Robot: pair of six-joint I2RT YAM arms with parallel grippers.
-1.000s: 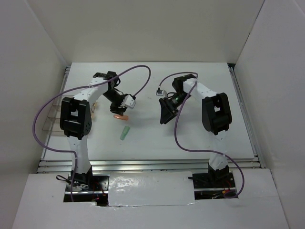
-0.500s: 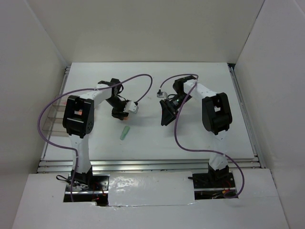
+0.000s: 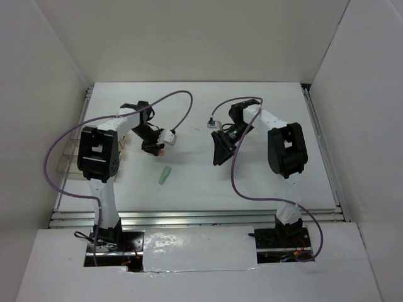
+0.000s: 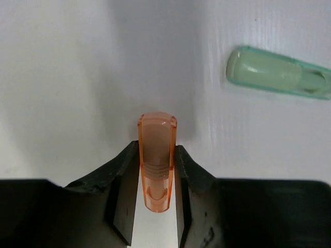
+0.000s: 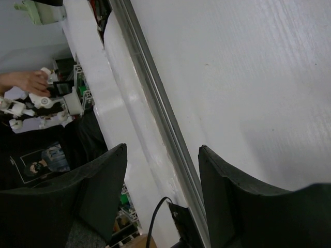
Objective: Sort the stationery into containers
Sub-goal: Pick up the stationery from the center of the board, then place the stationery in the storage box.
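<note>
— orange cap (image 4: 156,137), where is it?
— between the jaws of the left gripper (image 4: 156,152). both fingers (image 4: 121,178) press on its sides, and its rounded end pokes out past the tips, over the white table (image 4: 62,77). whether it rests on the surface or is lifted cannot be told.
— and the pale green cap (image 4: 279,72)?
— it lies loose on the table, near the orange one but not touching it.
— the right gripper (image 5: 160,170)?
— its jaws stand apart with nothing between them, and it hangs mid-table, well apart from both caps.
— the containers (image 3: 68,156)?
— clear boxes at the table's left edge, partly hidden by the left arm. their contents cannot be made out.
</note>
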